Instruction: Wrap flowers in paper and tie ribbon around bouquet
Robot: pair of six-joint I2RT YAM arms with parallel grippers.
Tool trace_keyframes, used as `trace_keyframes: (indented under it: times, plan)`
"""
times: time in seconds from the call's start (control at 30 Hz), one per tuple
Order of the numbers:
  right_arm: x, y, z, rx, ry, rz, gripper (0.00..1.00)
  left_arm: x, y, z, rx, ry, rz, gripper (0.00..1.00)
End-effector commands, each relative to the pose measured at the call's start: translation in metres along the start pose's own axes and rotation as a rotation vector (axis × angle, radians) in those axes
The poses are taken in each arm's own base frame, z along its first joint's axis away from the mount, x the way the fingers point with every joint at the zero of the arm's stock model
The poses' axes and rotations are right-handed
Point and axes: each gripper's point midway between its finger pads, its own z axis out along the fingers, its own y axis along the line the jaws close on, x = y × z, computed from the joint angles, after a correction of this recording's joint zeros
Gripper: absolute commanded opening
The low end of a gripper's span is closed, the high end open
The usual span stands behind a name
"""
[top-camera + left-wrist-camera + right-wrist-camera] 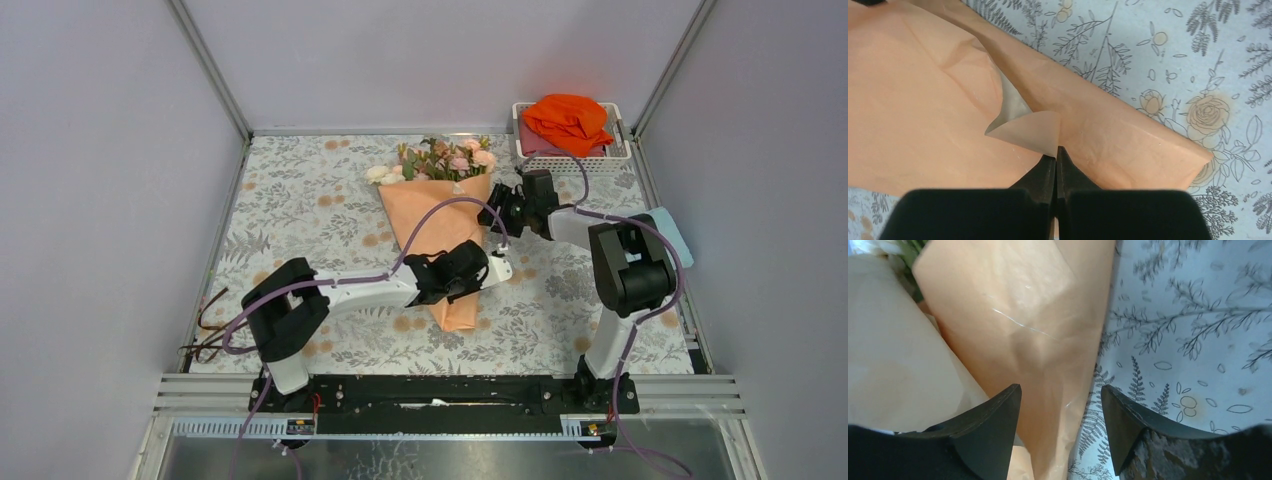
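Note:
The bouquet lies mid-table, a peach-orange paper (440,225) cone with the pink and cream flowers (445,160) sticking out of its far, wide end. My left gripper (500,270) is over the cone's narrow part, on its right side. In the left wrist view it (1056,150) is shut on a folded-back pale corner of the paper (1030,131). My right gripper (495,215) is at the cone's right edge and stands open. In the right wrist view its jaws (1060,390) straddle the paper (1048,355) edge without pinching it. The dark brown ribbon (205,330) lies at the table's left edge.
A white basket (622,155) with a bright orange cloth (568,120) stands at the back right. A light blue cloth (672,235) lies by the right wall behind the right arm. Purple cables loop over the bouquet. Floral covering (300,200) spans the table.

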Motion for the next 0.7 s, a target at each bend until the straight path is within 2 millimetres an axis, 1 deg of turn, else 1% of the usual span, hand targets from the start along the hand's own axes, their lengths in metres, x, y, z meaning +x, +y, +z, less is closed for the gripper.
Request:
trace_keyframes:
  times: [0.0,0.07,0.13,0.23,0.33,0.5,0.57,0.67]
  plan:
    - [0.013,0.009,0.014,-0.102,0.02,0.086,0.67,-0.008,-0.026,0.0,0.126,-0.06,0.115,0.02]
    - [0.018,0.01,0.02,-0.131,0.024,0.126,0.66,-0.004,-0.042,0.001,0.197,-0.066,0.171,0.02]
    - [0.019,0.008,0.02,-0.129,0.01,0.147,0.65,0.003,-0.055,0.003,0.245,-0.06,0.219,0.02]
    - [0.016,0.007,0.011,-0.106,-0.016,0.115,0.65,0.018,-0.061,0.012,0.263,-0.024,0.253,0.02]
    - [0.011,0.003,-0.006,-0.045,-0.025,0.028,0.65,0.028,-0.062,0.015,0.262,-0.012,0.282,0.03]
    - [0.01,-0.007,-0.042,0.066,-0.029,-0.12,0.65,0.031,-0.063,0.013,0.271,-0.016,0.307,0.05]
    - [0.013,-0.003,-0.054,0.051,-0.027,-0.166,0.65,0.032,-0.065,0.013,0.279,-0.016,0.308,0.05]
    - [0.018,0.013,-0.067,-0.041,-0.033,-0.236,0.67,0.033,-0.066,0.014,0.284,-0.012,0.305,0.05]
